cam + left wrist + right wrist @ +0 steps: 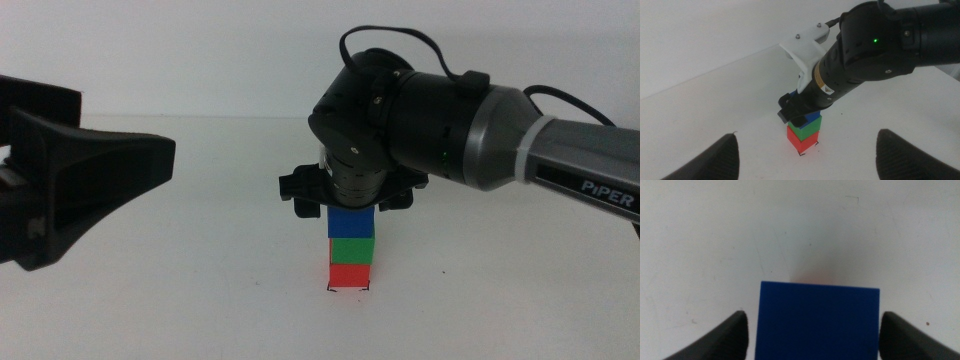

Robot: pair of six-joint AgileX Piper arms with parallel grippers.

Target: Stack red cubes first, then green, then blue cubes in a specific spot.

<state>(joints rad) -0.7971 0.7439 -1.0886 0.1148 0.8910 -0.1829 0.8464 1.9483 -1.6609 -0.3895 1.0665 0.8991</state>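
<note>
A stack of three cubes stands on the white table. The red cube (350,275) is at the bottom, on the two black corner marks (329,290). The green cube (352,249) is on it and the blue cube (352,221) is on top. My right gripper (352,205) reaches down over the stack from the right. Its jaws stand open on either side of the blue cube (817,322), with a gap on one side at least. My left gripper (120,175) waits open at the left, well away from the stack. The stack also shows in the left wrist view (804,135).
The right arm's dark wrist and grey forearm (480,130) hang over the stack and stretch to the right. The table's far edge meets a white wall behind them.
</note>
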